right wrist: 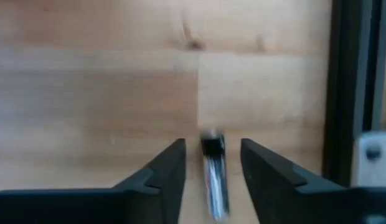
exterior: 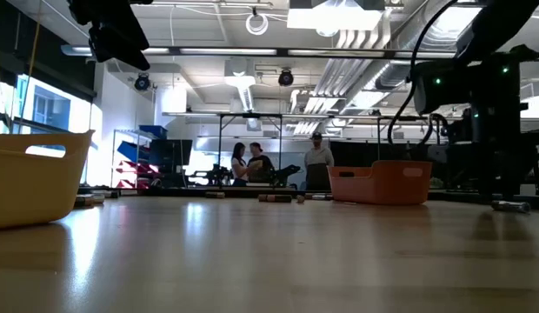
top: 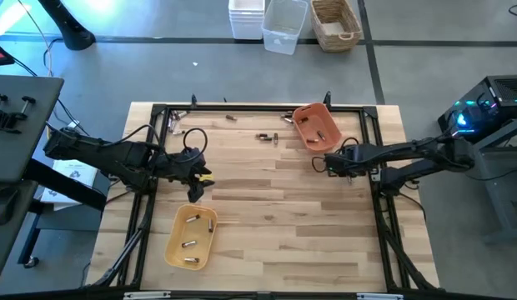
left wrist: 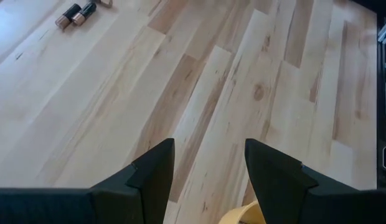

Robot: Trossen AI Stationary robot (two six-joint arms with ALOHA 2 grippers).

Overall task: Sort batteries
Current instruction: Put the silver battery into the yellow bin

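Note:
My right gripper (top: 322,163) (right wrist: 211,146) is open near the table's right side, just on the near side of the orange tray (top: 307,112) (exterior: 382,184). Its fingers stand on either side of one dark and silvery battery (right wrist: 213,171) without touching it; the cell lies lengthwise between them on the wood. My left gripper (top: 194,190) (left wrist: 208,146) is open and empty above the far end of the yellow tray (top: 177,233) (exterior: 35,174). Both trays hold several batteries. More loose batteries (top: 267,137) (left wrist: 75,14) lie near the far edge.
A black metal frame (top: 258,107) (right wrist: 345,93) borders the tabletop and runs close beside the right gripper. Bare wood lies between the two trays. Bins and a basket (top: 335,23) stand on the floor beyond the far edge. People (exterior: 256,165) stand far off in the room.

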